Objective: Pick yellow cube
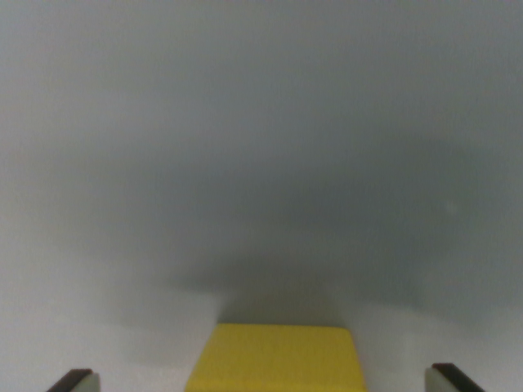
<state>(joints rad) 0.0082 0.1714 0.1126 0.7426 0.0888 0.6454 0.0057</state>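
Nearest the lens, the gripper (265, 384) is showing only its two fingertips (73, 380), one poking in at each bottom corner of the wrist view. They are standing wide apart and holding nothing.

Between them, at the bottom edge, the cube (276, 358) is sitting on the table (261, 163). There is clear space between it and each fingertip, and its lower part is running out of frame. It is lying slightly nearer the wrist view's right tip than the left one.

That offset is the first risk: if the jaws close from here, the nearer tip is likely to reach the cube first and nudge or twist it before the other arrives. Blur is the second: the cube's edges are reading soft, so its height relative to the tips is hard to judge, and a close made too high could pinch only the top rim and let it slip.

Beyond the cube a dark shadow is lying on the plain grey table, and nothing else is showing.
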